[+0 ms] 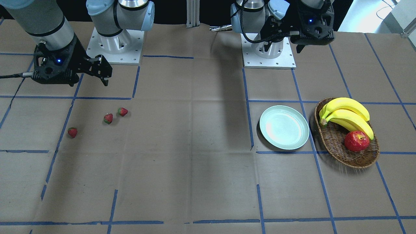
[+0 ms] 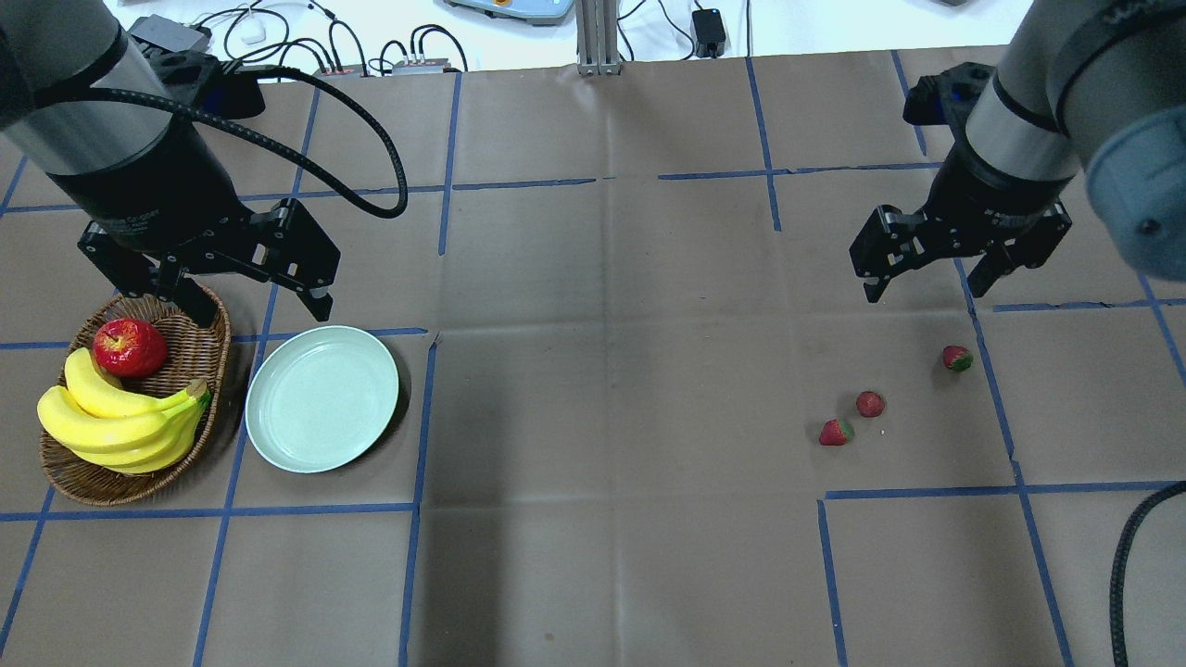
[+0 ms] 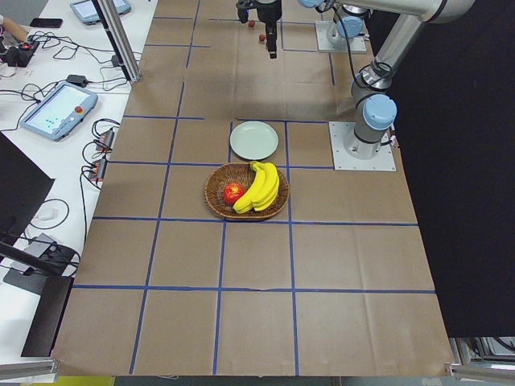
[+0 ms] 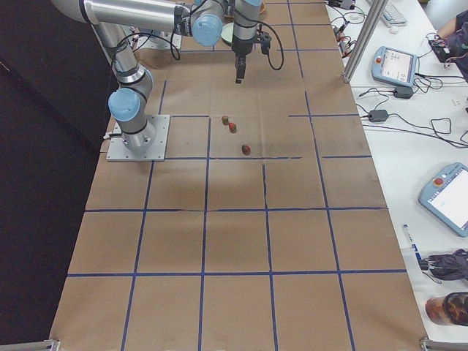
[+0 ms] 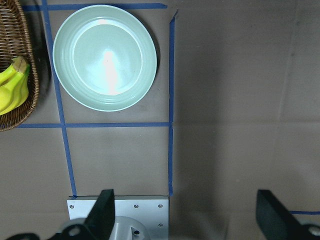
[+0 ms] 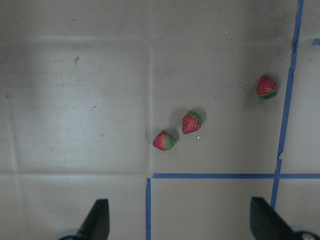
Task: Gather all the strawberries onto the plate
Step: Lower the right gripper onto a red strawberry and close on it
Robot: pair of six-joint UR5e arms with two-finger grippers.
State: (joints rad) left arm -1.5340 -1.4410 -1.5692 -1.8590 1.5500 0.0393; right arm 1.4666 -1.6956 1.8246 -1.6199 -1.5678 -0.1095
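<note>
Three small red strawberries lie apart on the brown paper on my right side: one [image 2: 957, 358], one [image 2: 870, 404] and one [image 2: 835, 432]. The right wrist view shows them as well, one [image 6: 267, 86], one [image 6: 191, 122] and one [image 6: 163, 141]. My right gripper [image 2: 927, 278] is open and empty, raised above the table close to them. The mint-green plate [image 2: 321, 398] sits empty on my left side and also shows in the left wrist view [image 5: 104, 56]. My left gripper [image 2: 246, 296] is open and empty, raised just beyond the plate.
An oval wicker basket [image 2: 57, 465] stands left of the plate. It holds a bunch of bananas [image 2: 120, 421] and a red apple [image 2: 130, 346]. Blue tape lines cross the paper. Both arm bases [image 1: 115, 45] stand at the robot's table edge.
</note>
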